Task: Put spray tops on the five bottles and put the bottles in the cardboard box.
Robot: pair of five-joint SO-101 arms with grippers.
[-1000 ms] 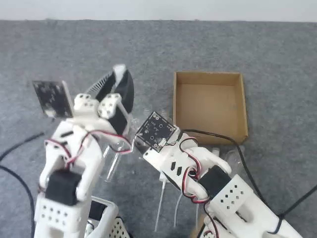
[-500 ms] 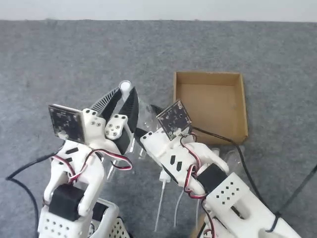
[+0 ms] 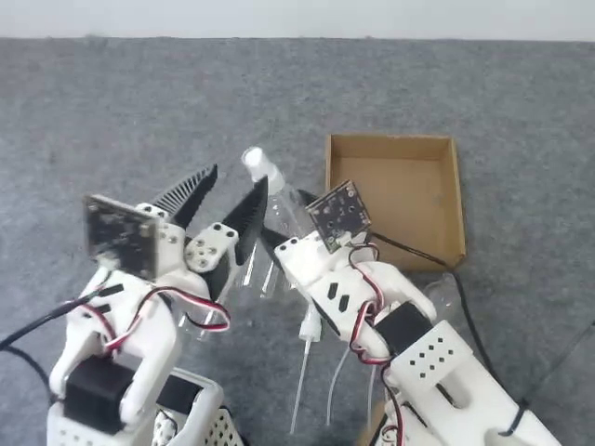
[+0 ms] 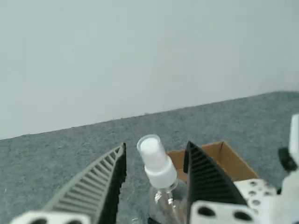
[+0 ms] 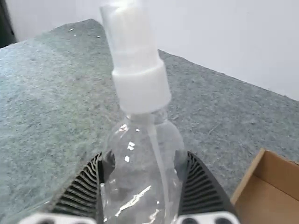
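A clear bottle (image 3: pixel 284 210) wearing a white spray top (image 3: pixel 255 162) stands tilted just left of the cardboard box (image 3: pixel 394 251). My right gripper (image 3: pixel 276 234) is shut on the bottle's body (image 5: pixel 140 186), one black finger on each side, with the spray top (image 5: pixel 138 70) above them. My left gripper (image 3: pixel 234 179) is open, its two black fingers apart on either side of the spray top (image 4: pixel 154 161) without touching it. In the left wrist view the left gripper (image 4: pixel 156 146) frames the top, with the box (image 4: pixel 223 157) beyond. The box is empty.
Loose spray tops with long dip tubes (image 3: pixel 307 358) lie on the grey mat between the arms. Clear bottles lie near the left arm (image 3: pixel 216 307) and beside the right arm (image 3: pixel 441 295). A box corner (image 5: pixel 268 186) appears in the right wrist view.
My left gripper has opened and let go of the spray top, drawing back. The right arm has carried the bottle a little to the right, toward the box.
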